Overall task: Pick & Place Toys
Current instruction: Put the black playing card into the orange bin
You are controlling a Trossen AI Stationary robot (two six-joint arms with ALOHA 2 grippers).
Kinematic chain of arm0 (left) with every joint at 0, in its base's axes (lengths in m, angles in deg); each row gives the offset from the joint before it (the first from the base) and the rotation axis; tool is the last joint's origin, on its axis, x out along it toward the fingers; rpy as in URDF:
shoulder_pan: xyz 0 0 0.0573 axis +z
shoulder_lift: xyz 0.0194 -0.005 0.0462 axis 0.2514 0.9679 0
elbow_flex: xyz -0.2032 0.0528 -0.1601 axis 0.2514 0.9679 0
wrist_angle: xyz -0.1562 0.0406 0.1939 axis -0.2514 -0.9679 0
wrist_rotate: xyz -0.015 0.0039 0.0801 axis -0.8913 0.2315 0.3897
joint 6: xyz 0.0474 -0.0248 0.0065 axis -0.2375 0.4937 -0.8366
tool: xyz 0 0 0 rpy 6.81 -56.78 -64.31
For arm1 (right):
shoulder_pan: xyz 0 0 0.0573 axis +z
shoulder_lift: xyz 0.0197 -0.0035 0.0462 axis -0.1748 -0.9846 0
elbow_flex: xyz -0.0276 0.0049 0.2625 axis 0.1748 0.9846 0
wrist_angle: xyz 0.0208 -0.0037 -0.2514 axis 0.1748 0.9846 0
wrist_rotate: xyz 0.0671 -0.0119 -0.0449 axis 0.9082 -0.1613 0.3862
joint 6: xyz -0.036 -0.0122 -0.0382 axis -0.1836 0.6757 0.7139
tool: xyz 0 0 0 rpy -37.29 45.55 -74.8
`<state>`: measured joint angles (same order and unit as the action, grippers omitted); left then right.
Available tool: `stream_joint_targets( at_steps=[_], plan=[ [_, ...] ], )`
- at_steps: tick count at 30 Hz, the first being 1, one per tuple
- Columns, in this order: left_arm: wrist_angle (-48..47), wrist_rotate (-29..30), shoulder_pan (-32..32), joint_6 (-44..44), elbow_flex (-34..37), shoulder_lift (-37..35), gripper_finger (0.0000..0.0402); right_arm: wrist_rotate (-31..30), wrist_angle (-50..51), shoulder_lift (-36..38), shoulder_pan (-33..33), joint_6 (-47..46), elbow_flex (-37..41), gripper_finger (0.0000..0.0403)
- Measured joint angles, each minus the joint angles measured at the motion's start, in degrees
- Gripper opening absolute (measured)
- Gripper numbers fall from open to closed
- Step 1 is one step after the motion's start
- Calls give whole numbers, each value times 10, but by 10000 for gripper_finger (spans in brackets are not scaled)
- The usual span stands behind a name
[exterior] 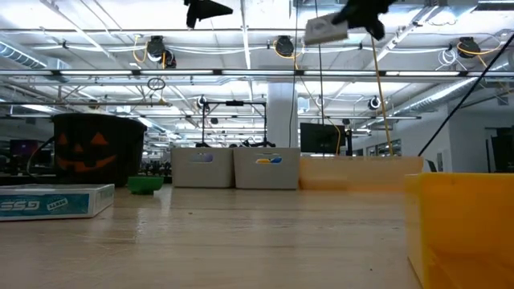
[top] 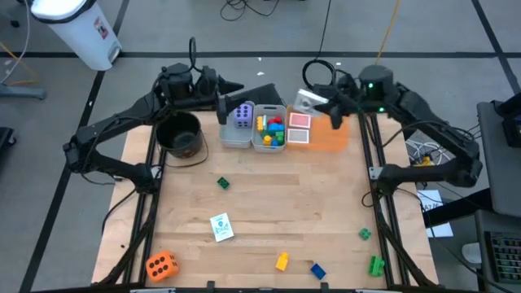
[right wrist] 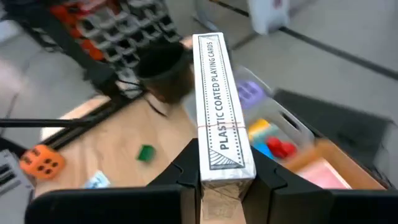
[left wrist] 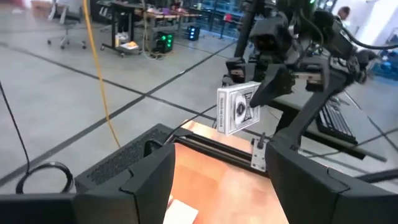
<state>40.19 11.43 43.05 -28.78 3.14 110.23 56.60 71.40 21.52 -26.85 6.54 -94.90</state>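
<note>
A large open robotics lab: a wooden tabletop (top: 269,212) on a framed rig stands on a grey concrete floor (left wrist: 68,81), exposed ceiling pipes (exterior: 265,74) and hanging cable loops (exterior: 157,50) run overhead, and distant workbenches (left wrist: 134,18) carry electronics.

Both arms reach toward the table's far edge, held high above it. The left gripper (top: 226,106) hangs near the middle with its fingers (left wrist: 149,180) spread apart and apparently nothing between them. The right gripper (top: 313,104), a little right of the middle, clamps a card box (right wrist: 219,106) upright.
</note>
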Motion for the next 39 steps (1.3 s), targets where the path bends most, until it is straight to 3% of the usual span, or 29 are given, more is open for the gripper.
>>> stream_joint_targets(
  at_steps=[7, 11, 16, 23, 39],
  plan=[
    [1, 28, 0, 10, 0, 0, 258, 8, 159, 7, -69, 63, 0, 52],
    [1, 35, 0, -16, 0, 1, 258, 2, 201, -6, -92, 105, 5, 52],
    [0, 34, -1, 16, 0, 2, 257, -5, 158, -17, -138, 119, 74, 52],
    [-11, 9, -1, 20, 0, 2, 257, 100, 45, -60, -209, 64, 182, 52],
    [-23, -9, -1, -16, 0, 2, 258, 98, 14, -216, -273, 48, 165, 52]
  ],
)
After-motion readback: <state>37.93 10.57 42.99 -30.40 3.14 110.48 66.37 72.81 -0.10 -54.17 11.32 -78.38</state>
